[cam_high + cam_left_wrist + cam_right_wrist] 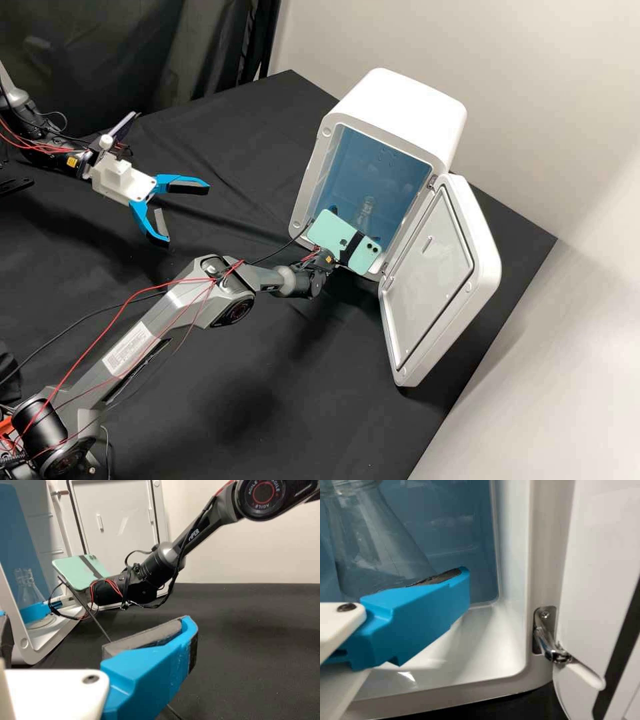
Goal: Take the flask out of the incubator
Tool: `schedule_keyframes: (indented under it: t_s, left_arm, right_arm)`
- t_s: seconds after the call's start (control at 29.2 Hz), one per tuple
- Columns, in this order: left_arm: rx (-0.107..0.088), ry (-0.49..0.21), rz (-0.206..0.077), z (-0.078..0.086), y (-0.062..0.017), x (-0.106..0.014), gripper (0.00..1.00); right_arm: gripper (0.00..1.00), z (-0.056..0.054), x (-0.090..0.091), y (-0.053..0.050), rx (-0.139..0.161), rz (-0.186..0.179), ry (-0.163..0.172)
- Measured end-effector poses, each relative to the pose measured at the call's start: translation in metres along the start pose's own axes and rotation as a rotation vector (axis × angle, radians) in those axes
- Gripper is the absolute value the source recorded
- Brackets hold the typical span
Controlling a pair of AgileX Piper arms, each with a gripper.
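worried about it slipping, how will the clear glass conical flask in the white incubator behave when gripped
The clear glass conical flask looks smooth and glossy, so it is probably slippery, and fragile if squeezed hard. Its wide base under a narrow neck should resist tipping. No liquid is visible inside, so it is likely light.

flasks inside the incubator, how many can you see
1. A clear glass flask stands on the floor of the open incubator. The green phone in front covers part of the chamber, so another could be hidden.
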Motion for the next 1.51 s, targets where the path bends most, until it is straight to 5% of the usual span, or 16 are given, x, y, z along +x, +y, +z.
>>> schedule_keyframes:
  t_s: [1.51]
  left_arm:
    - [0.002,-0.011,0.005,0.0036,0.0019,-0.0006,1.0]
  right_arm:
    - [0.0,0.0033,0.0015,-0.0032,0.002,-0.002,0.009]
